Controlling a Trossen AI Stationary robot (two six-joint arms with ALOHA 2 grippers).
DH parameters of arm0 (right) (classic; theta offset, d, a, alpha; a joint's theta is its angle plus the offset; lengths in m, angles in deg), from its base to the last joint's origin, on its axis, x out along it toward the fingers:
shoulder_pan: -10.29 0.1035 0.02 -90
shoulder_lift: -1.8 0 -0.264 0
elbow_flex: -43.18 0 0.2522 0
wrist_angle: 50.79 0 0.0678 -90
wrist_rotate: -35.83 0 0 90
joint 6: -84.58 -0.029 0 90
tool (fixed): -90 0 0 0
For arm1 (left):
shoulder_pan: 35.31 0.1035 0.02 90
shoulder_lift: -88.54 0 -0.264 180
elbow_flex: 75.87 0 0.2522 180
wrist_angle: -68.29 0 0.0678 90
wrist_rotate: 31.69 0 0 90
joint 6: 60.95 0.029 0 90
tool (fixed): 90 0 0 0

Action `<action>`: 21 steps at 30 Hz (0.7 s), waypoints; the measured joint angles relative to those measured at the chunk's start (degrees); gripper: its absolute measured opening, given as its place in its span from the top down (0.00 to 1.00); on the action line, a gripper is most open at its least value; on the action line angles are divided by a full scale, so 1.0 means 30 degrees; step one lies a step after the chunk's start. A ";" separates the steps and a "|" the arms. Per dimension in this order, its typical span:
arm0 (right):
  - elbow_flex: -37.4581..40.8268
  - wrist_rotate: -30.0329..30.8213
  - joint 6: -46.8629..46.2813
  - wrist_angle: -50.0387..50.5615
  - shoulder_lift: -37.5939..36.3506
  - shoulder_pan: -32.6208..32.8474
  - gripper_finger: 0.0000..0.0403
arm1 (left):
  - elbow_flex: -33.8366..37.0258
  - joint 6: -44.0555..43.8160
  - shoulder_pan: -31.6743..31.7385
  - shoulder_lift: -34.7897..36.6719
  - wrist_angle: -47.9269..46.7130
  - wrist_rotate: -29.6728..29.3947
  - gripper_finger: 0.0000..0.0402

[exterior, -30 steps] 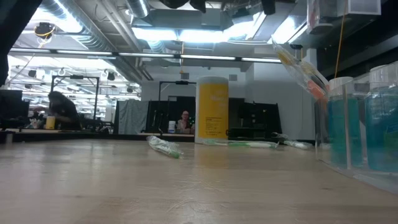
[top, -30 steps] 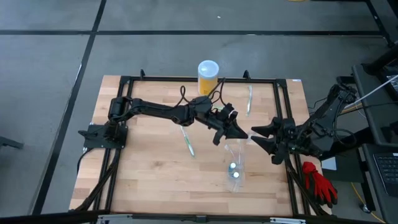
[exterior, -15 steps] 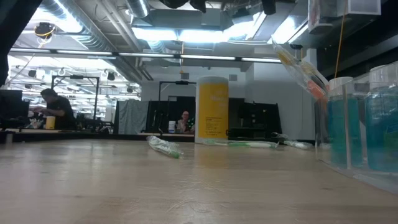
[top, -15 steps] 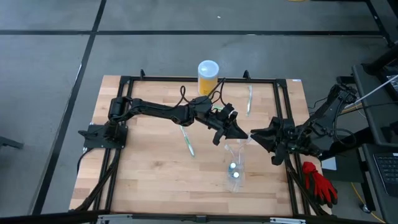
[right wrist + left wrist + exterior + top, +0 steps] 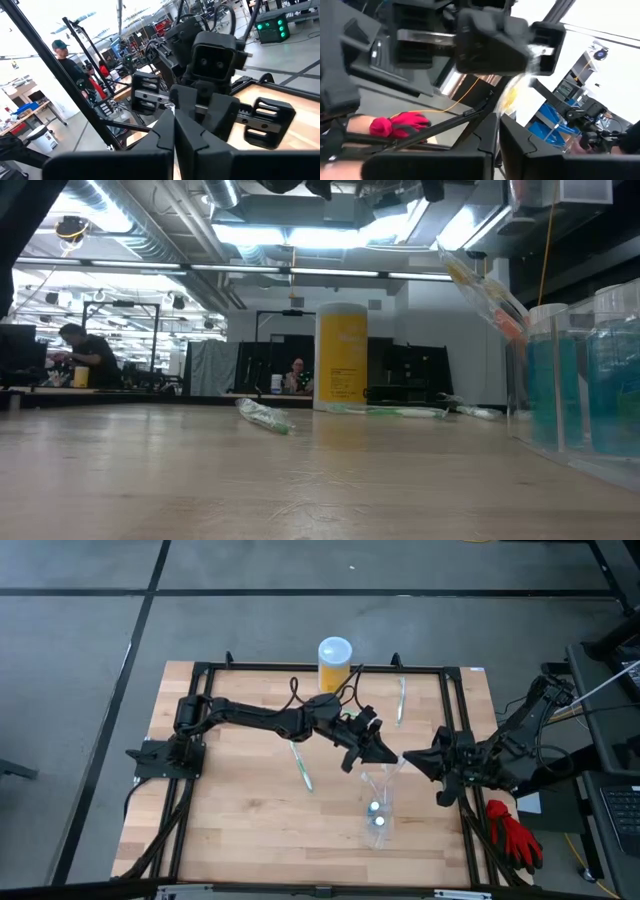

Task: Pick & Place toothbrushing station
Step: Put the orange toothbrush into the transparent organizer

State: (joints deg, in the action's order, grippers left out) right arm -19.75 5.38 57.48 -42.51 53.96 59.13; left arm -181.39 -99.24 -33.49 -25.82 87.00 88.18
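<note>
Above the wooden table [image 5: 240,800], toothbrush [image 5: 485,298] in left pincer [image 5: 388,755].

Wooden table [image 5: 230,810], bounded by a black frame, carrying the items shown. A yellow jar [image 5: 334,662] with white lid is standing at the far edge, beyond the left gripper [image 5: 388,755]. A clear plastic cup [image 5: 377,802] is sitting just below that gripper. One toothbrush [image 5: 301,768] is lying beside the left arm; another [image 5: 400,700] is lying beyond the gripper, near the frame.
</note>
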 joint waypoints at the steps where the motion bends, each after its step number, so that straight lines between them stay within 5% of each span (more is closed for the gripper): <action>1: 0.0000 0.0003 0.0058 -0.0097 0.0000 0.0000 0.99 | 0.0000 0.0020 0.0073 0.0014 -0.0281 -0.0011 0.95; 8: 0.0000 -0.0007 0.0830 -0.0916 0.0000 0.0000 1.00 | 0.0000 0.0173 0.1230 0.0132 -0.0796 -0.0022 0.77; 16: 0.0000 -0.0305 0.0220 -0.0813 0.0111 0.0020 1.00 | 0.0022 0.1822 0.4022 0.1561 -0.1200 0.2331 0.59; 21: 0.0000 -0.0633 -0.2037 0.0968 0.0989 0.0095 1.00 | -0.0007 0.4864 0.5820 0.3845 -0.6413 0.2916 0.60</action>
State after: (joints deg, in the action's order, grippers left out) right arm -19.75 3.48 51.37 -39.60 56.93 59.42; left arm -181.42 -84.65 -16.03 -14.29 67.76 96.92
